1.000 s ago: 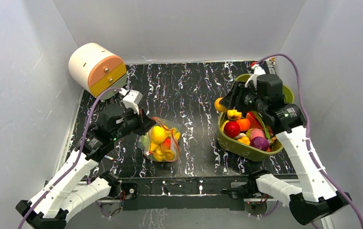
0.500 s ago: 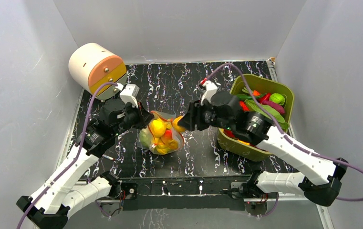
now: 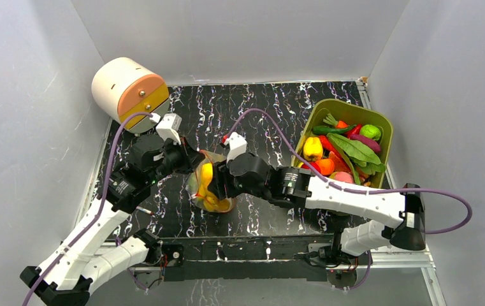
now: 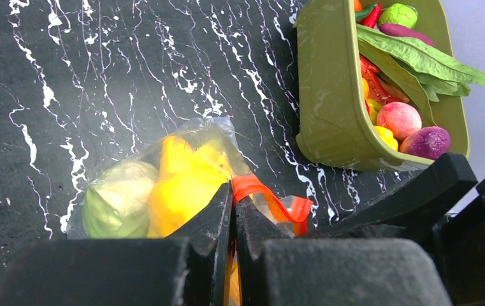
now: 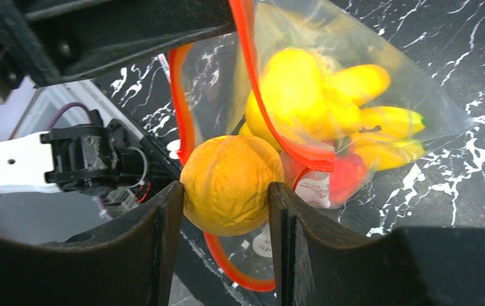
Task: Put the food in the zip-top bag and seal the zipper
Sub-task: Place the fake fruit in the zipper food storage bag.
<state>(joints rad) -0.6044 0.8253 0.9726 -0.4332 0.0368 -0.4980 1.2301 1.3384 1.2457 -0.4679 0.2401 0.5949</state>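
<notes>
Zip-top bag [image 3: 214, 187], holding yellow bananas [image 5: 389, 121] and a green round one [image 4: 117, 201], is seen at about 7 o'clock of the table's [image 3: 252, 115] centre, with the olive-green tub [image 3: 389, 139] toward 3 o'clock of it. Its red-orange zipper [image 4: 262, 189] is pinched between the closed jaws of the left gripper [image 4: 233, 199] at the bag's 10 o'clock side. An orange round fruit [image 5: 230, 182] is clamped by the right gripper [image 5: 225, 194] at the bag's open mouth.

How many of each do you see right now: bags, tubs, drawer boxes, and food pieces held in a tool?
Zip-top bag: 1
Olive-green tub: 1
Drawer box: 1
Orange fruit held in the right tool: 1
Total: 4
</notes>
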